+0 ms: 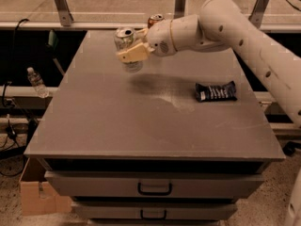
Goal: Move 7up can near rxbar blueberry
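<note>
Clenched in the beige two-finger tool [130, 54], over the rear-left of the grey flat-topped table [94, 126]: silver-white 7up can [124, 36] with silver top, roughly upright, apparently held clear of the surface. Well apart to the right and nearer the front edge: dark navy rxbar blueberry wrapper [215, 91], lying flat, long axis left-right. Likely next: carry rightward and forward, set down just beside the bar. Behind the arm, a copper-orange can [155, 19]. No brand legible on either can; white lettering on wrapper unreadable.
</note>
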Robot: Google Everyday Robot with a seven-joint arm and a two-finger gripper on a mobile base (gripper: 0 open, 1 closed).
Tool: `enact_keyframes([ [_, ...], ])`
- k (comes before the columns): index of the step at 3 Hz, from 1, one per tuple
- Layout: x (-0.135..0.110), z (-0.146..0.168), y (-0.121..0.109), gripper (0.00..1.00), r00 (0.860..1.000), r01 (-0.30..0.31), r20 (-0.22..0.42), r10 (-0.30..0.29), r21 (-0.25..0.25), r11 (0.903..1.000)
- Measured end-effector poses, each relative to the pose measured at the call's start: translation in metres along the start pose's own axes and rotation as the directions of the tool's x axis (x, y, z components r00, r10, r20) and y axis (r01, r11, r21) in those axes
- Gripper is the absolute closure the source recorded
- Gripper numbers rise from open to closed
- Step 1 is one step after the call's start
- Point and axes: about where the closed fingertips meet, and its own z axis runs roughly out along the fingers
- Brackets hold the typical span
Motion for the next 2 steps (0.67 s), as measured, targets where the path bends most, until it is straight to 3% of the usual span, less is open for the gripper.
enact_keyframes([
  [1,0.023,-0.064,-0.023,1.00,0.999,-0.033,-0.022,0.036,0.146,0.9887],
  [2,0.069,-0.143,-0.040,1.00,0.996,-0.088,0.002,0.092,0.308,0.9474],
])
